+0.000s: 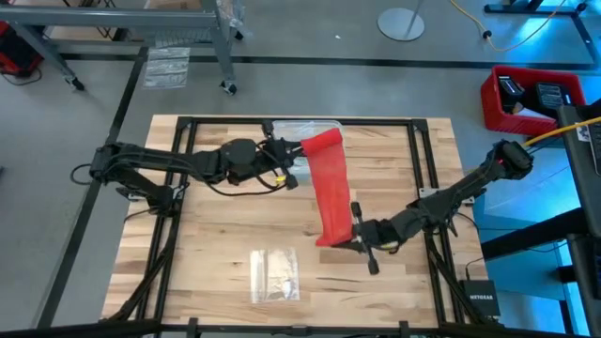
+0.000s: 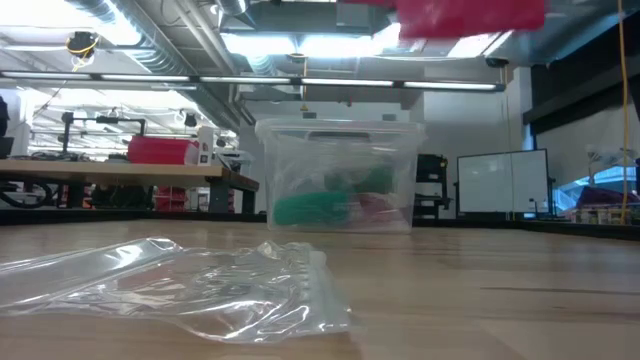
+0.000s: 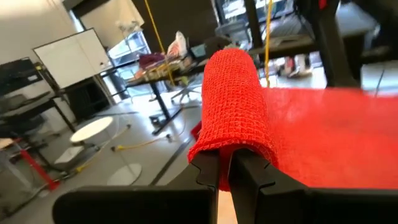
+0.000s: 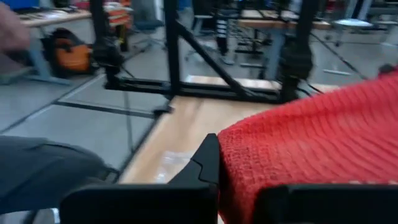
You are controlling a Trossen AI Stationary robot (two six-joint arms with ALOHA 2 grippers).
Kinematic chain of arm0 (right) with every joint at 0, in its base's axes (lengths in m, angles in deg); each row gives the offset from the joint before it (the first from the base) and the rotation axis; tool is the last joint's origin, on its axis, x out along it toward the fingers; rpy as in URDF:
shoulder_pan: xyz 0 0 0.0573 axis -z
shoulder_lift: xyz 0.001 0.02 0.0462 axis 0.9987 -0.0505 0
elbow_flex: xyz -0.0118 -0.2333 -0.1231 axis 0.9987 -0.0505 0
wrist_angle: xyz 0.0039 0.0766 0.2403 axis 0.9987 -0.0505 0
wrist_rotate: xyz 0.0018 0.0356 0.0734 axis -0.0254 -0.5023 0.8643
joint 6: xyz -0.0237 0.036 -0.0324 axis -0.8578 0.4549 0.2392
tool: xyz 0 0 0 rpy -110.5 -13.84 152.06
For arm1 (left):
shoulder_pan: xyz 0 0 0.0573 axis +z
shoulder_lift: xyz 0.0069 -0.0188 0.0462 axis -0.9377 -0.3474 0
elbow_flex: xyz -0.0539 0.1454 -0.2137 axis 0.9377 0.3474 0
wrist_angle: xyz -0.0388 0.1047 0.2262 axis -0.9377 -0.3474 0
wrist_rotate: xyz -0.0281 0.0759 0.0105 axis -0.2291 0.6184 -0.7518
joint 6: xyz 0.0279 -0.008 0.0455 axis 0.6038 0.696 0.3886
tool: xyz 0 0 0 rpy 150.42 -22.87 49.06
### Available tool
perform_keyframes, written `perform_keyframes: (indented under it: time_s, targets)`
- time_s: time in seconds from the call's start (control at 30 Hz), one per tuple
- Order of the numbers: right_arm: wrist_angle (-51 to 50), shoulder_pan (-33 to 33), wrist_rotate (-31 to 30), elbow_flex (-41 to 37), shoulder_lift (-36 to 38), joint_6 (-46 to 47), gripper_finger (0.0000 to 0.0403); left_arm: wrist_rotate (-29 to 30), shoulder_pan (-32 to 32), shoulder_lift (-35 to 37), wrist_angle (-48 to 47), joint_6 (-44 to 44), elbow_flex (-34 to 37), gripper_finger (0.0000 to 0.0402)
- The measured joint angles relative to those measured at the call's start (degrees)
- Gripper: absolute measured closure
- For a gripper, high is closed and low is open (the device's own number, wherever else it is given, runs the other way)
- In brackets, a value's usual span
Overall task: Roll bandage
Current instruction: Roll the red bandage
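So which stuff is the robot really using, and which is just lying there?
Using:
- bandage, red, stretched between both arms
- left gripper, shut on its rolled end
- right gripper, shut on the other end

Just lying there:
- plastic bag
- clear box

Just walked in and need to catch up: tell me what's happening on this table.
Both arms hold a red bandage stretched in the air above the table. The left gripper is shut on its rolled end, the right gripper is shut on the other end. A clear plastic bag and a clear box lie untouched.
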Motion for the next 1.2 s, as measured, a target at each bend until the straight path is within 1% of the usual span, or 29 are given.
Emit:
perform_keyframes:
  time_s: [0.33,0.53,0.67,0.93,1.1,1.2]
  targets:
    - [-15.3,-6.9,0.0,14.7,0.0,-0.7,0.0401,0.8,-0.1,-4.4,-0.5,3.1,0.0,0.0391]
    - [-18.5,-9.9,-0.8,22.1,0.0,-5.1,0.0401,1.0,-0.9,-6.2,-1.7,1.6,0.0,0.0391]
    - [-19.6,-9.8,-0.8,25.6,0.0,-7.4,0.0401,1.1,-2.7,-7.8,-1.0,1.6,-0.1,0.0391]
    - [-19.7,-9.4,-5.7,30.9,0.0,-14.1,0.0401,1.2,-6.9,-12.6,0.1,2.2,0.0,0.0391]
    - [-20.9,-6.8,-7.6,33.4,0.0,-15.3,0.0401,1.3,-9.4,-15.1,0.1,4.4,0.0,0.0391]
    - [-21.3,-4.0,-8.9,33.8,0.0,-16.0,0.04,1.3,-11.0,-16.2,0.1,4.6,0.0,0.0391]
